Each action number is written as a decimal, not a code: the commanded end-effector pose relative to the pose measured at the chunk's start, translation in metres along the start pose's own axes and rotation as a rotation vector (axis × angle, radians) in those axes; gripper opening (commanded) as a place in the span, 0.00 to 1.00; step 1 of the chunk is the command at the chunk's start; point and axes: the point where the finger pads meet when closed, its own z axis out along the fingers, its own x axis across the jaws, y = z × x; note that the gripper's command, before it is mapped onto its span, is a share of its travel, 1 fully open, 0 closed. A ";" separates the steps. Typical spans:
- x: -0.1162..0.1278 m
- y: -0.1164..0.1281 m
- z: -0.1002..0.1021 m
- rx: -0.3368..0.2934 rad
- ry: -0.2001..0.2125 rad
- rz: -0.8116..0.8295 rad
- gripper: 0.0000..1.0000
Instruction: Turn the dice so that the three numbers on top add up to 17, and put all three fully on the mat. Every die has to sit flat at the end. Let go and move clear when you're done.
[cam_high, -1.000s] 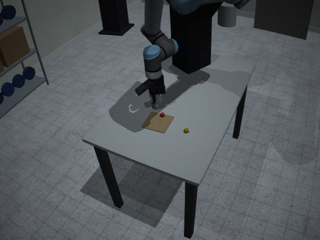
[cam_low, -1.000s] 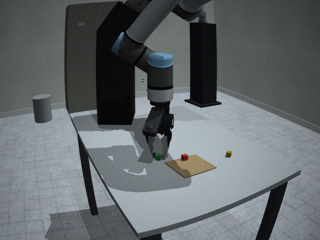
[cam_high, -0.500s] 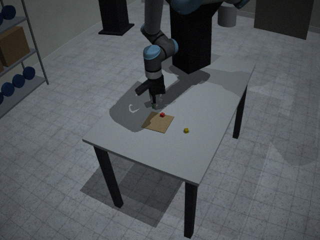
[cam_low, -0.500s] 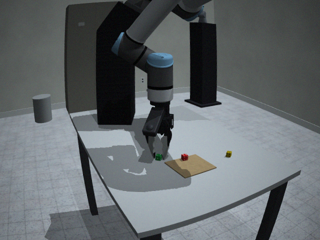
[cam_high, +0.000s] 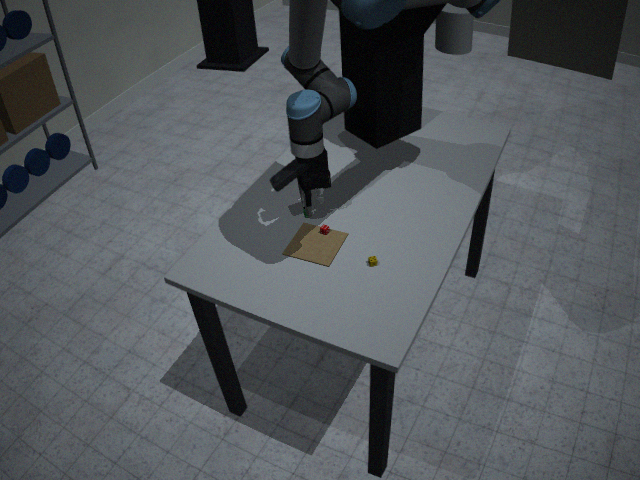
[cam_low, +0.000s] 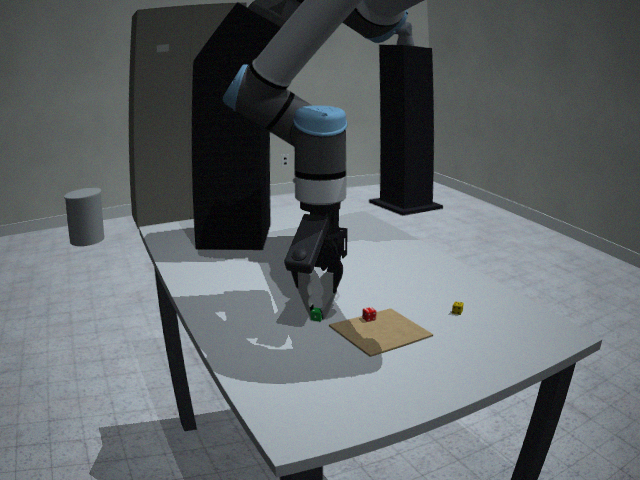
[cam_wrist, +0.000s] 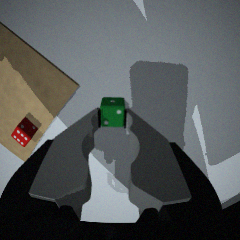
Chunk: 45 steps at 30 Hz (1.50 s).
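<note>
My gripper (cam_wrist: 112, 110) is shut on the green die (cam_wrist: 113, 112), low at the table top just off the mat's corner. The die also shows in the exterior view (cam_low: 315, 313) and, barely, in the top view (cam_high: 307, 210), between my fingertips (cam_low: 316, 304). The red die (cam_high: 324, 229) sits on the brown mat (cam_high: 315, 243) near its far corner; it also shows in the wrist view (cam_wrist: 24, 132) with several white pips on its upper face. The yellow die (cam_high: 372, 261) lies on the bare table, to the right of the mat in the top view, and shows in the exterior view (cam_low: 457, 307).
The robot's black pedestal (cam_high: 382, 77) stands at the table's far side. A shelf (cam_high: 31, 113) with a box and blue balls is far left on the floor. A grey cylinder (cam_low: 84, 215) stands on the floor behind the table.
</note>
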 end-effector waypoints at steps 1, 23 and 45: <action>0.000 0.000 0.000 0.001 0.000 0.000 0.03; 0.000 0.000 -0.002 0.001 0.000 0.000 0.03; 0.000 0.000 -0.099 0.001 0.000 0.000 0.03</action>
